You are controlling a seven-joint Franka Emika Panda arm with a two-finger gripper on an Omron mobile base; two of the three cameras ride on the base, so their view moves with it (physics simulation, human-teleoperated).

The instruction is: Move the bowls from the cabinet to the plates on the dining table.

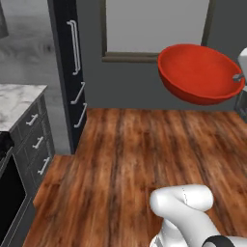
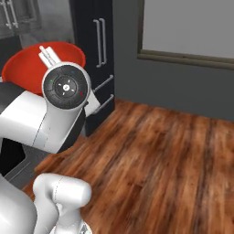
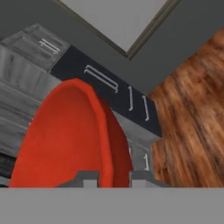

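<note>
One red bowl (image 1: 200,73) tilted, mouth facing sideways, rim pinched by gripper (image 3: 113,177), above wood floor (image 1: 144,154)

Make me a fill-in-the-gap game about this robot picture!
1. The bowl in the robot's fingers is coloured ____.
2. The floor under the bowl is made of ____.
3. The fingers are pinching the bowl by its ____.

Missing words: red; wood; rim

Bare wooden floor (image 1: 144,159) beside marble counter (image 1: 17,99).
</note>
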